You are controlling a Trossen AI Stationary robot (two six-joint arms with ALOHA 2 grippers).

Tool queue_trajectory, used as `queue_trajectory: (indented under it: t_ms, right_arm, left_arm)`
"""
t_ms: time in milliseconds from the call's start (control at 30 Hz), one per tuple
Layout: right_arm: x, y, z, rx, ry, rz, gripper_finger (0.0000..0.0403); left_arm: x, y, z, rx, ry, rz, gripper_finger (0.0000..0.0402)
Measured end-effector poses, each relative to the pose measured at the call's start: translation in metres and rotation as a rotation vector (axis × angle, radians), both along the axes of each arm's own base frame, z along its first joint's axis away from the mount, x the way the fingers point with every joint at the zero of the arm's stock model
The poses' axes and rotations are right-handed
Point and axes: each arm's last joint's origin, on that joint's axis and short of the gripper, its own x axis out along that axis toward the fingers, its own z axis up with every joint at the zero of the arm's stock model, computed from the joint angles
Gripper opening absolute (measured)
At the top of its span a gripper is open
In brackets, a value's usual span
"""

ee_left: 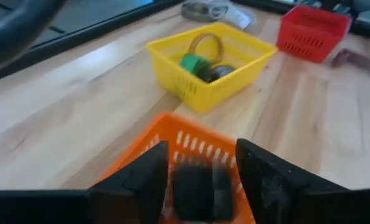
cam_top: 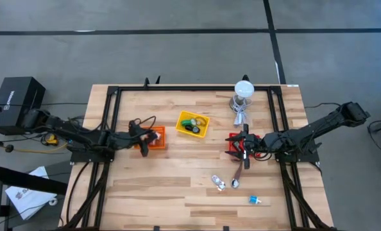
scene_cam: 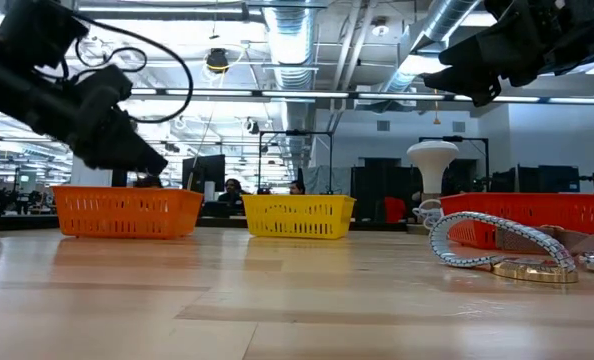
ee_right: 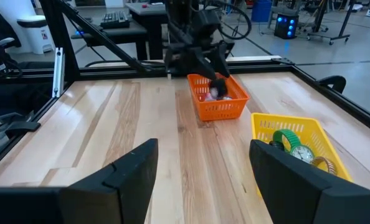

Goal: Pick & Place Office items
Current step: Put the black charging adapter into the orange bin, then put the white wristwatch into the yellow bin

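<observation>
Hovering our left gripper (ee_left: 197, 180) over the orange bin (cam_top: 153, 138), fingers spread around a blurred dark item (ee_left: 194, 186), likely releasing it there. Right gripper (ee_right: 203, 165) is waiting open over the red bin (cam_top: 235, 146); brown strip (cam_top: 239, 172) and small bits are lying near-right.

Left arm reaches in from the left edge, extended rightward and slightly downward. Left tool (cam_top: 143, 142) has its 2 fingers (ee_left: 149, 180) spread apart, pointing mostly sideways. Right arm reaches in from the right edge, bent at the elbow. Right tool (cam_top: 245, 154) is raised, its 2 fingers (ee_right: 130, 167) spread wide.
</observation>
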Motion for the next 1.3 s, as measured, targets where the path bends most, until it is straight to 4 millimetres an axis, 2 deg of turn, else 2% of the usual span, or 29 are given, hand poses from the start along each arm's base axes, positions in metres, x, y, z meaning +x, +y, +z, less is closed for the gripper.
queue_trajectory:
  t_ms: [533, 700, 767, 933, 1133, 1300]
  right_arm:
    - [0.001, -0.002, 0.000, 0.080, -0.006, -0.027, 0.0244]
    - [0.002, -0.007, 0.000, 0.187, -0.016, -0.073, 0.0244]
    - [0.002, -0.007, 0.000, 0.215, -0.010, -0.037, 0.0244]
    - [0.003, -0.001, -0.002, 0.298, 0.020, 0.084, 0.0244]
    - [0.010, 0.008, -0.019, 0.449, 0.123, 0.068, 0.0244]
    - [0.023, 0.022, -0.026, 0.580, 0.231, 0.103, 0.0244]
  left_arm:
    - [-0.001, 0.000, -0.003, -0.001, -0.002, 0.000, 0.0218]
    - [0.000, 0.000, 0.000, -0.006, -0.034, 0.000, 0.0215]
    - [0.000, 0.000, 0.000, -0.006, -0.036, 0.000, 0.0213]
    - [0.000, 0.000, 0.000, -0.007, -0.040, 0.000, 0.0210]
    - [0.000, 0.000, 0.001, -0.008, -0.045, -0.001, 0.0209]
    - [0.001, 0.000, 0.003, -0.011, -0.068, -0.001, 0.0209]
